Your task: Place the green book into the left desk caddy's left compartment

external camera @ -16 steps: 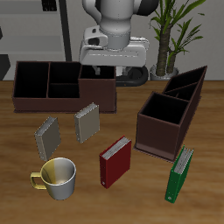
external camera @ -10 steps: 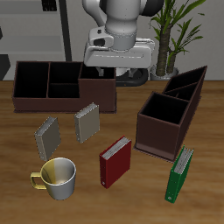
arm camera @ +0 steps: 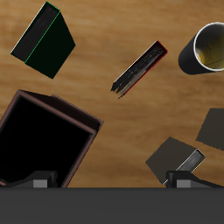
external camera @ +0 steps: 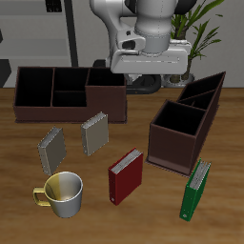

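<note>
Two dark-brown desk caddies are seen on the wooden table [external camera: 29, 219]: a long one [external camera: 67, 93] lying square along the back, and a diagonal one [external camera: 186, 122] whose low, slant-walled left compartment [external camera: 204, 92] lies behind its tall square end bin [external camera: 176, 133]. The thin bright-green hardcover book [external camera: 195, 190] is stood upright near the table's front edge, just in front of that end bin and apart from it; in the wrist view it [arm camera: 45, 39] is shown well clear of the gripper. Between the caddies, toward the front, a red book [external camera: 125, 174] is set upright, with two grey books [external camera: 74, 140] and a cream mug [external camera: 61, 193] farther along. A potted plant [external camera: 191, 29] is placed behind the table.

Against the earlier frames, the white robot arm's gripper [external camera: 145, 78] has been shifted sideways along the back of the table — from above the long caddy's end toward the diagonal caddy — while every object on the table has been left where it was. The two dark fingertips [arm camera: 38, 181] are seen spread wide apart, with nothing held between them — the gripper is carried high above the table.
</note>
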